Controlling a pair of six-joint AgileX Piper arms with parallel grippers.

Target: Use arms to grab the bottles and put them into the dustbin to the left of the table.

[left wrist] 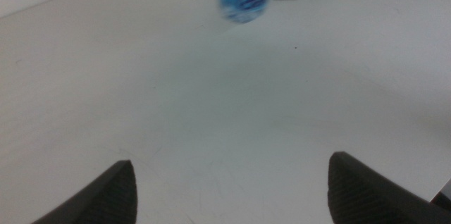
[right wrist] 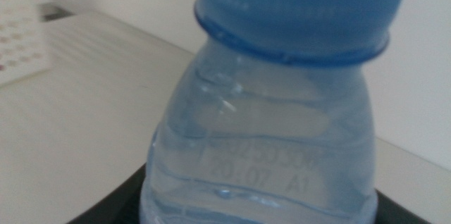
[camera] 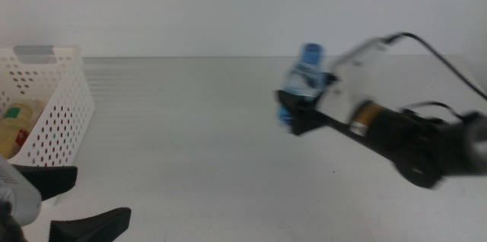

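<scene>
My right gripper (camera: pixel 294 117) comes in from the right, shut on the small clear water bottle (camera: pixel 304 82) with a blue cap and blue label, and holds it above the middle of the table (camera: pixel 198 151). The bottle fills the right wrist view (right wrist: pixel 275 139), cap (right wrist: pixel 303 5) up. My left gripper (camera: pixel 103 195) waits open and empty at the bottom left, beside the white perforated dustbin (camera: pixel 65 113). The yellow-drink bottle (camera: pixel 17 124) lies inside the dustbin. The left wrist view shows the held bottle's blue label (left wrist: pixel 243 2) ahead of the open left gripper (left wrist: pixel 231 160). The red can is out of view.
The dustbin stands at the table's far left edge, and its wall also shows in the right wrist view (right wrist: pixel 17 41). A white wall runs behind the table. The right arm's black cable (camera: pixel 449 59) arcs above the arm.
</scene>
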